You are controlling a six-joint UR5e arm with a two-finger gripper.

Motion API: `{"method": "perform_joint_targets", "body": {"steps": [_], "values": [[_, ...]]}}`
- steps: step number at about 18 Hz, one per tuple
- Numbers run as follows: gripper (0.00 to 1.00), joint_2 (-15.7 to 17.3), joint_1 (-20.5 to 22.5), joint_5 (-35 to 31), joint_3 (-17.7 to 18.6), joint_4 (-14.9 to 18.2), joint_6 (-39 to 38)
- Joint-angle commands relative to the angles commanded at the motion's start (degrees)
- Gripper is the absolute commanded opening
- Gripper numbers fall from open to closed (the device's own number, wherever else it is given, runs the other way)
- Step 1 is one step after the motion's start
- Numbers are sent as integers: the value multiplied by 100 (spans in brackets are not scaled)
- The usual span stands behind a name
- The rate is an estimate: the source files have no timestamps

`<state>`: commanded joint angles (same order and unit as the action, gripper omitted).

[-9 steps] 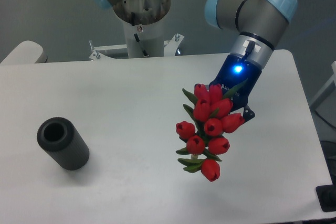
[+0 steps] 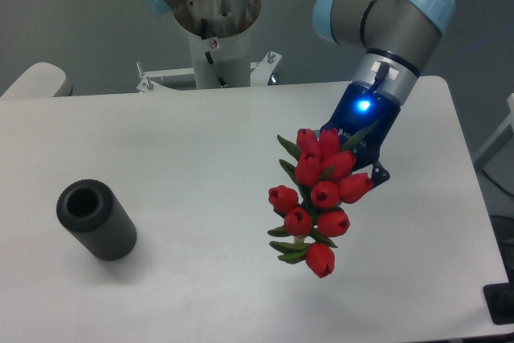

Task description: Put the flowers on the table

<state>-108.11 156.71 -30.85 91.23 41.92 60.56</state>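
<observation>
From my feed I see the flowers (image 2: 316, 195), a bunch of red tulip heads with green leaves poking out between them, over the right half of the table (image 2: 193, 158), with the blooms pointing toward my camera and down. The lowest bloom sits nearest the front edge, and the topmost ones overlap the gripper (image 2: 359, 153) behind them. I cannot see most of the stems or any tie; the heads cover them. I also cannot tell whether the bunch touches the tabletop or is held above it. The gripper is dark with a bright blue light glowing on its body, and it angles down from the upper right straight into the back of the bunch. Its fingers are hidden behind the tulips, so I cannot tell how the jaws stand or exactly what they grasp. The grey arm (image 2: 385, 14) with pale blue joint caps reaches in from the top of the view. Well apart from the bunch, near the left front of the table, a dark grey ribbed cylinder (image 2: 96, 220) with a hollow end stands upright.
</observation>
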Motion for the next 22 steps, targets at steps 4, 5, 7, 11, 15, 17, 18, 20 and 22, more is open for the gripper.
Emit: {"method": "perform_joint_targets", "body": {"steps": [4, 5, 7, 11, 15, 17, 18, 20, 22], "values": [[30, 17, -9, -9, 17, 9, 131], [30, 18, -18, -17, 26, 9, 175], [30, 61, -18, -148, 79, 18, 394], [30, 298, -44, -772, 456, 18, 869], [30, 553, -70, -1413, 772, 26, 1326], [30, 676, -105, -1835, 922, 35, 1520], [30, 712, -158, -2063, 984, 26, 1590], [30, 817, -429, -2669, 1081, 35, 1757], [30, 852, -658, -3319, 1230, 35, 1924]]}}
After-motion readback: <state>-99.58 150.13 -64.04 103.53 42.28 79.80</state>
